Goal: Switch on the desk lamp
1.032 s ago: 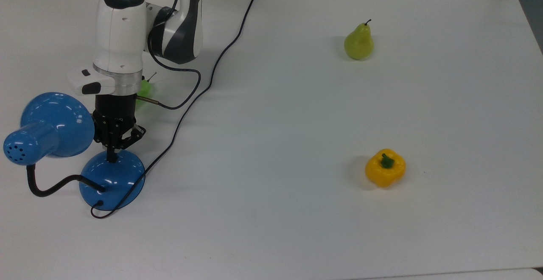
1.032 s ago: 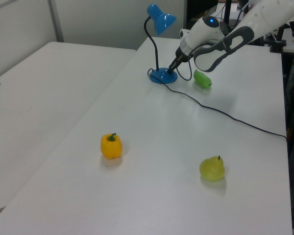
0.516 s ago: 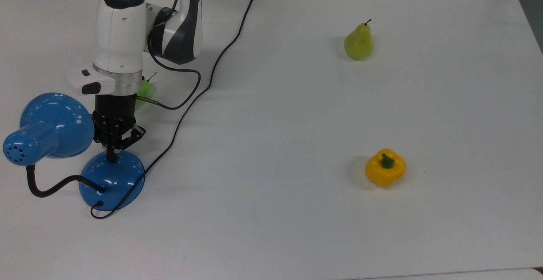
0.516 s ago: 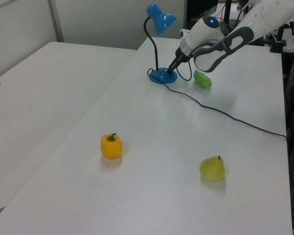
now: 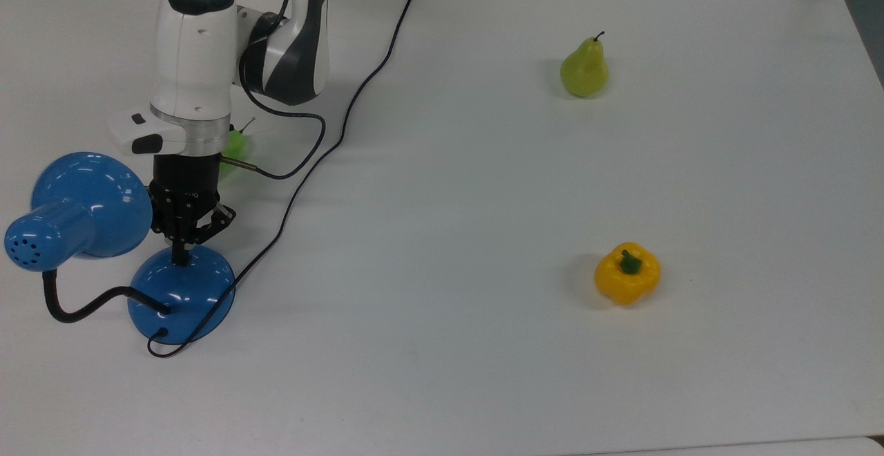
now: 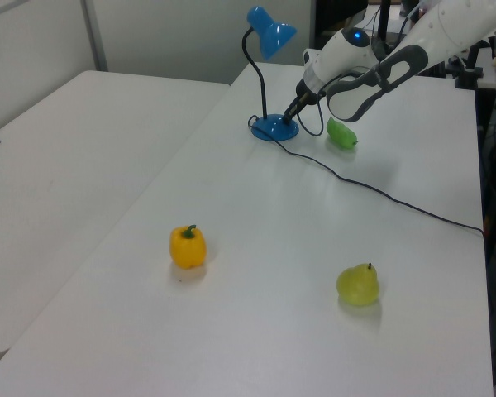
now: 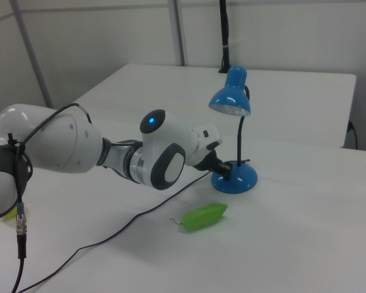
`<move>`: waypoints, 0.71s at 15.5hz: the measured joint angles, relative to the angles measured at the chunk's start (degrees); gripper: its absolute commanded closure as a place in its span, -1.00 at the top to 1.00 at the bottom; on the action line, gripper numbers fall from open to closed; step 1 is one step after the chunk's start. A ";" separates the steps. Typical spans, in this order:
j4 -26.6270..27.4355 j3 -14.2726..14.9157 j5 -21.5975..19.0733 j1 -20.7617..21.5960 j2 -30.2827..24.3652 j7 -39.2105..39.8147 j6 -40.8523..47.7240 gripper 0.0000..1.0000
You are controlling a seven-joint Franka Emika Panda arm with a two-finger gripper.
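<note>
The desk lamp has a glossy blue flared shade, a black gooseneck and a round blue base. It stands at the top view's left. My gripper points down with its fingers together, the tips touching the far side of the base's dome. In the left view the gripper meets the base below the shade. In the right view the gripper rests against the base, and the shade faces down. The switch is hidden under the fingertips.
The lamp's black cord runs from the base across the table to its far edge. A green pod-shaped vegetable lies beside the arm. A green pear and a yellow bell pepper sit far off at the top view's right.
The lamp's shade and base have hardly shifted. The gripper stays shut on the base's dome, barely moved.
</note>
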State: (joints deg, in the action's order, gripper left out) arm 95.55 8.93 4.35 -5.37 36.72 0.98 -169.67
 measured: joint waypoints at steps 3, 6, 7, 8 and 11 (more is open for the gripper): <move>-0.09 0.00 0.00 -0.03 0.06 0.00 0.00 -1.00; -0.23 0.00 0.00 -0.06 0.07 0.00 0.00 -1.00; -0.35 0.00 0.00 -0.09 0.07 0.00 0.00 -1.00; -0.47 0.00 0.00 -0.10 0.07 0.00 0.00 -1.00; -0.78 0.00 0.00 -0.11 0.08 0.00 0.00 -1.00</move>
State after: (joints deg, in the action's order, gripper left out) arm 94.77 8.93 4.35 -5.48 36.80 0.98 -169.67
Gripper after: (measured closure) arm 0.991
